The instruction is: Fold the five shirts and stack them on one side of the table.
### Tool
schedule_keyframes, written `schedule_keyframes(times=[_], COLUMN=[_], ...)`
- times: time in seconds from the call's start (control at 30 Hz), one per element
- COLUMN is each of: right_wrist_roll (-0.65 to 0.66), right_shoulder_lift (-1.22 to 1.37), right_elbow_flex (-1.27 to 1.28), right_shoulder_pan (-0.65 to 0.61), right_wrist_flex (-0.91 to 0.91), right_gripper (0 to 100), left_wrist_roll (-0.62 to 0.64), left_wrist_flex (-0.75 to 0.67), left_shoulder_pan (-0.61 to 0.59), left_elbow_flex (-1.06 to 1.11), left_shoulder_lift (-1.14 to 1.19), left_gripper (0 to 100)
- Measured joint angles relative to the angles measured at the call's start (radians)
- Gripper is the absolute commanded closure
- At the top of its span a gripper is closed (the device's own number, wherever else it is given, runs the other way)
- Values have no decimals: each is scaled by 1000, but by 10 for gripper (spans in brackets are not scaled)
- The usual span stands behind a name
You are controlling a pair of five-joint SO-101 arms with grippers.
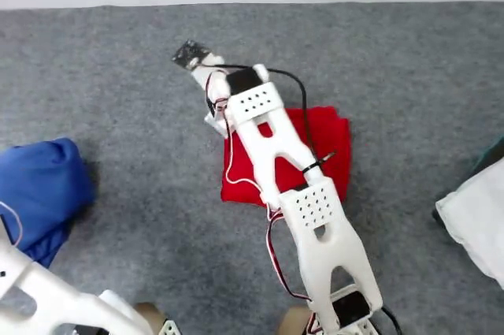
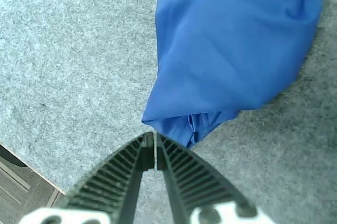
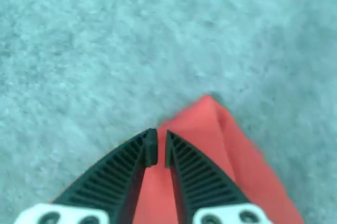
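1. A red shirt [image 1: 319, 150] is laid flat on the grey desk [image 1: 118, 75]. It looks folded into a rough square.
2. The right arm [image 1: 276, 154] is stretched across the red shirt. The right fingers [image 3: 131, 174] are held over one corner of it. They are closed, with only a thin crack left between the tips, and no cloth is seen caught in them.
3. A blue shirt [image 1: 39, 181] is bunched in a heap well apart from the red shirt, on the left arm's side.
4. The left fingers [image 2: 131, 168] are closed on nothing. Their tips are well above the desk.
5. A white shirt [image 1: 476, 217] is seen well apart from the red shirt on the other side.
6. The shirts are judged to be light, soft and floppy. Nothing can be broken, but the cloth will sag when lifted. A fold may fall open if it is picked up at one spot only.
7. The blue shirt is likely best taken at a thin edge, such as a hem or a shoulder, once the fingers are opened. It would have to be spread flat before it is folded.
8. If the red shirt is to be moved, its folded edge should be pinched through all the layers, so that it stays folded.
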Motion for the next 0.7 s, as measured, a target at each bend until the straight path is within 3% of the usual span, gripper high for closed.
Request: schedule_keyframes(times=[0.17, 0.33, 0.7], right_wrist_roll=[6, 6, 6], right_shoulder_lift=[6, 6, 6], right_elbow_flex=[-120, -190, -192], right_shoulder_pan=[32, 130, 327], right_wrist_flex=[97, 172, 235], right_gripper=[943, 796, 821], left_wrist_roll=[0, 0, 0], left_wrist_flex=[0, 0, 0], left_shoulder_pan=[0, 0, 0], left_elbow_flex=[0, 0, 0], left_shoulder_lift=[0, 0, 0], left_gripper=[985, 985, 985])
